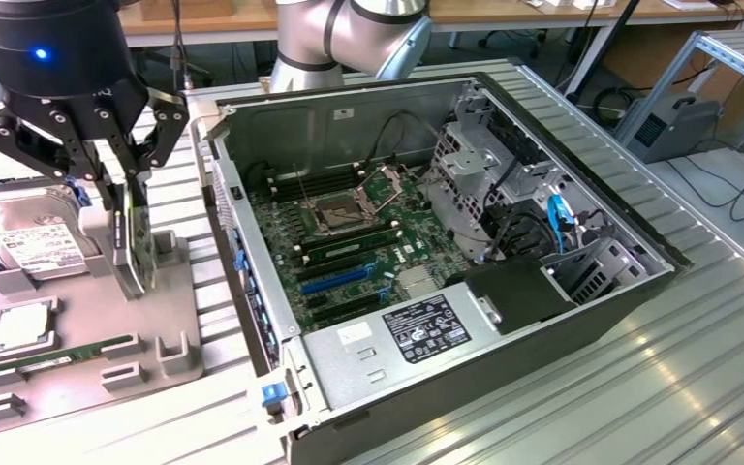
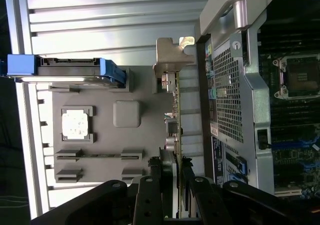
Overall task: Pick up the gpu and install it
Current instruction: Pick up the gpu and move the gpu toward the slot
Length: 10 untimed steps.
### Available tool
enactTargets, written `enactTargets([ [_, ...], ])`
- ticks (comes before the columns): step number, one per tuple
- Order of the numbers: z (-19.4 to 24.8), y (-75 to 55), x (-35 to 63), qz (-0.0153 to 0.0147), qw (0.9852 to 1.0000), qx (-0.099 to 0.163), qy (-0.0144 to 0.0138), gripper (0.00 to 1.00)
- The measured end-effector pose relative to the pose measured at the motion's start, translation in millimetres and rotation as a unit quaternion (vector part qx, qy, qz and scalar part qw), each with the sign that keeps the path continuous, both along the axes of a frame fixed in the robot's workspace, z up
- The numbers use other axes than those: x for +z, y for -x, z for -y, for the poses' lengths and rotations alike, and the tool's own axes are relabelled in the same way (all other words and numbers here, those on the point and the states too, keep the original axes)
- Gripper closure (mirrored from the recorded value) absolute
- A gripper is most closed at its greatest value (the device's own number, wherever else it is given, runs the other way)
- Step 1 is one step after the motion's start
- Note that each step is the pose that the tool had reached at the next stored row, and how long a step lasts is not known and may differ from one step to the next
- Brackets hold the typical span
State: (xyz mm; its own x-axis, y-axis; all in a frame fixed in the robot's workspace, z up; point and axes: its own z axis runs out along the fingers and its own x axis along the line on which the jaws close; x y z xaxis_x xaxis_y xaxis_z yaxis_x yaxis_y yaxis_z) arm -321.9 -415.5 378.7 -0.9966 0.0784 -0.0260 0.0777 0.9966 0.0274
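The gpu (image 1: 136, 247) is a thin dark card standing on edge at the right side of the grey parts tray (image 1: 88, 291), left of the open computer case (image 1: 566, 320) in the exterior view. My gripper (image 1: 124, 208) comes down on it from above, and its black fingers press on both flat faces, so it is shut on the card. Whether the card's lower edge still rests in the tray holder I cannot tell. In the wrist view the gpu (image 2: 176, 120) shows edge-on with its silvery bracket (image 2: 172, 60) at the far end, between my gripper (image 2: 176, 172) fingers.
On the tray lie a hard drive (image 1: 36, 242) with blue rails (image 2: 75, 67), a CPU (image 1: 23, 329) and a RAM stick (image 1: 55, 356). The case's motherboard (image 1: 346, 242) shows blue expansion slots (image 1: 340, 281). The case's rear wall (image 2: 230, 85) stands close beside the card.
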Motion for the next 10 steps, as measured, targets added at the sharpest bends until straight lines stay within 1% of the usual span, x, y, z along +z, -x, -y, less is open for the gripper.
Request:
enactTargets([
  [10,0.0,0.0,5.1,0.0000,1.0000,0.000,0.0000,0.73],
])
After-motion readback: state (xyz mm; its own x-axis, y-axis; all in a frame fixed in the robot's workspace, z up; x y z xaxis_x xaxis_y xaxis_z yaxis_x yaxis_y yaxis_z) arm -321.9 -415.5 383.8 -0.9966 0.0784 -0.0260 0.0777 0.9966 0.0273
